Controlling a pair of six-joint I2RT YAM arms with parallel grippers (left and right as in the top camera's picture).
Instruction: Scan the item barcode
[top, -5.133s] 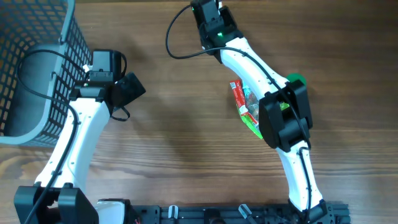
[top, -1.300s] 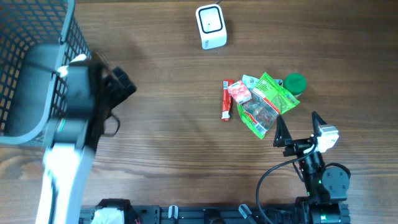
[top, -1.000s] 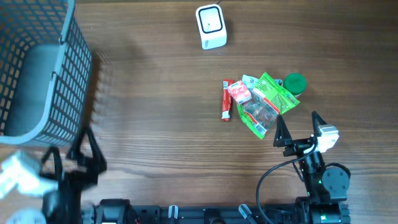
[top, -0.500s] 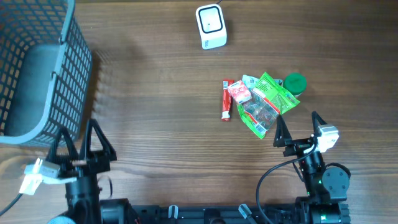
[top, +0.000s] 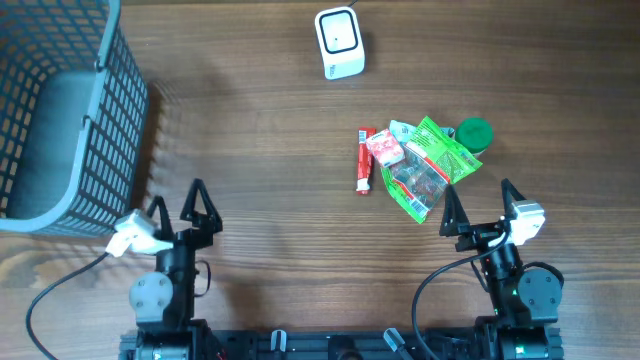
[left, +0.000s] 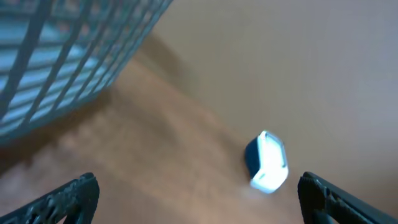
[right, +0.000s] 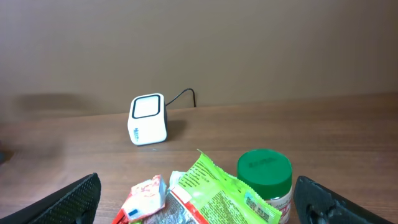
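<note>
Basket (top: 128, 120) far left; green-capped jar (top: 474, 131) just beside snack packets (top: 425, 165).

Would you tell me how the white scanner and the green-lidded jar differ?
The scanner is a white box with a cable; the jar is round with a green lid. The scanner stands alone; the jar sits right beside the snack packets. Both stand upright on the wooden table.

Nothing reads clearly: the print on the green packet (right: 217, 190) just ahead of the right claw (top: 476, 200) is too small.
</note>
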